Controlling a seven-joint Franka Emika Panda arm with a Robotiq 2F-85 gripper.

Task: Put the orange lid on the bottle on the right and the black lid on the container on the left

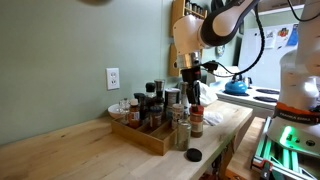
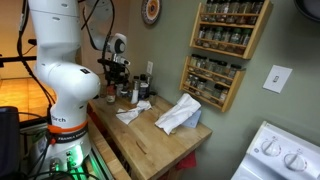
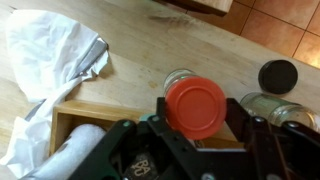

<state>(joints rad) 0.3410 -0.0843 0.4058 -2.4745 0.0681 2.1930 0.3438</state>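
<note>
Butcher-block countertop is seen running along a green wall, with a wooden tray of spice jars set on it. The gripper is hung near the tray's end with its jaws partly open. The orange lid is clamped flat between the fingers, which are pressed against the cap at 9 o'clock and 3 o'clock in the wrist view. Directly beneath the cap the bottle is placed, and its clear rim is shown just past the lid's edge at 11 o'clock. Whether lid and rim are touching cannot be told. The container is stood just beside the bottle at 3 o'clock, and its mouth is left uncovered. The black lid is laid flat on the bare wood at 2 o'clock from the orange cap. It is set apart from the gripper and is not touched by it. A crumpled white cloth is spread at 10 o'clock, reaching down along the tray's edge. In an exterior view two spice racks are seen mounted on the wall.
</note>
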